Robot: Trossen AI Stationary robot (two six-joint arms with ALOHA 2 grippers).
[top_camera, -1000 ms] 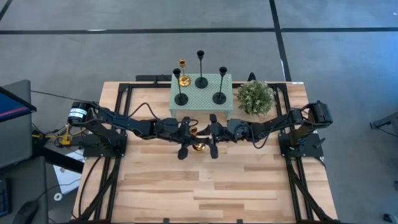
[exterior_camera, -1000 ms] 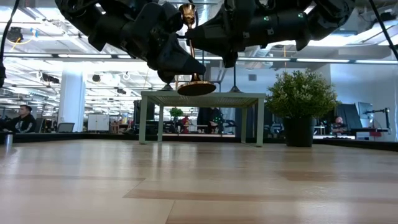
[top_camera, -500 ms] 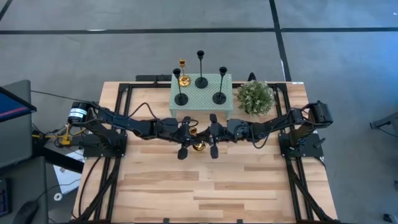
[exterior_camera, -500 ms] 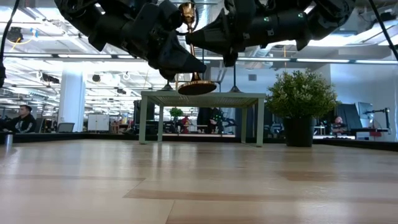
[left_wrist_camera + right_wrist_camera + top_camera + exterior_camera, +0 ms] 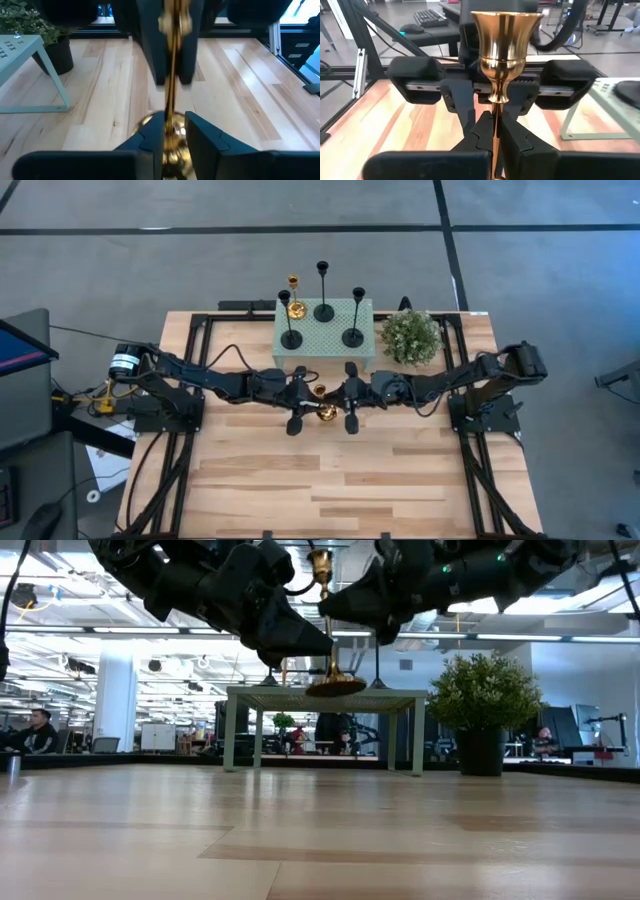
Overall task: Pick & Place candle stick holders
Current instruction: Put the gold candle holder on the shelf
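At centre frame, the right jaws pinched the gold candle stick holder (image 5: pixel 323 410) above the bench (image 5: pixel 400 470); it had shifted slightly right, suggesting a left gripper (image 5: pixel 297 400) to right gripper (image 5: pixel 349 397) handover.

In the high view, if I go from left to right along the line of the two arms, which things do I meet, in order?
Left gripper → gold candle stick holder, held off the table with the right gripper closed on its stem → right gripper. The mint-green stand and potted plant lie behind this line.
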